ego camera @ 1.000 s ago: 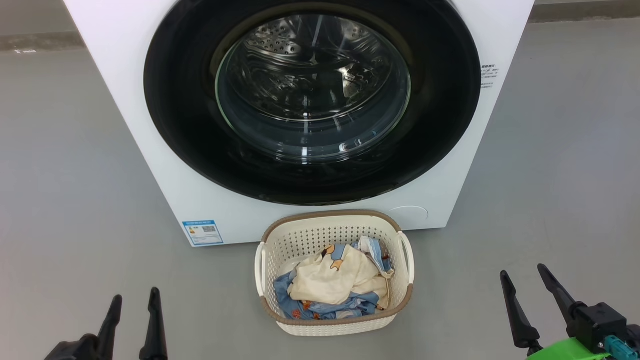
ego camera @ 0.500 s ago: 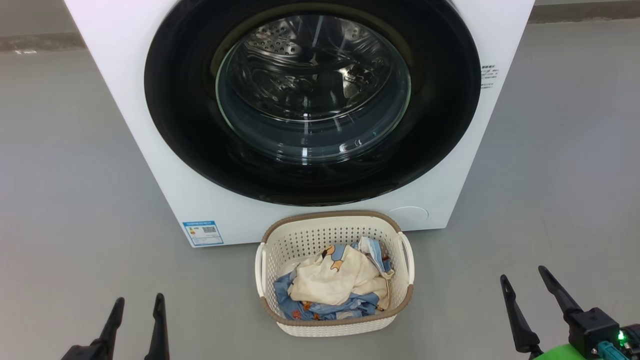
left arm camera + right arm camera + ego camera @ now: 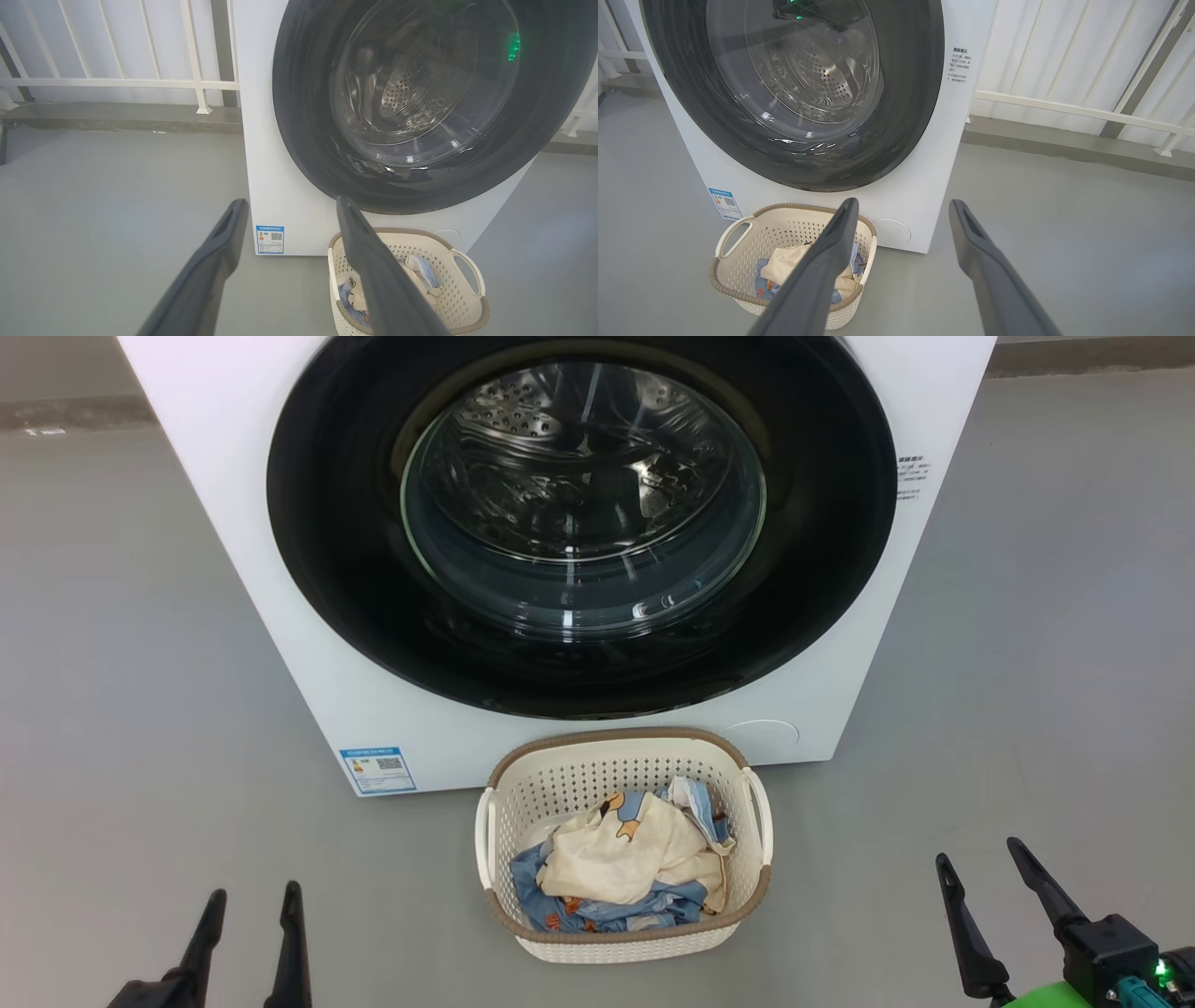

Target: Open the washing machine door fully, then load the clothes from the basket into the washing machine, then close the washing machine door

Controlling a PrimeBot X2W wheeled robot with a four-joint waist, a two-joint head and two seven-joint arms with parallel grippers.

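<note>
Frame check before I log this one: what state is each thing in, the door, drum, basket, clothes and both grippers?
washing machine door: shut, flush on the washing machine.
drum: no clothes seen through the door.
basket: upright on the floor, at the washer's front, loaded.
clothes: heaped in the basket.
left gripper: open, empty.
right gripper: open, empty.

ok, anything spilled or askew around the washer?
Nothing stands out. The washing machine door sits shut and flush, the basket stands upright before it, and the clothes all lie inside.
</note>
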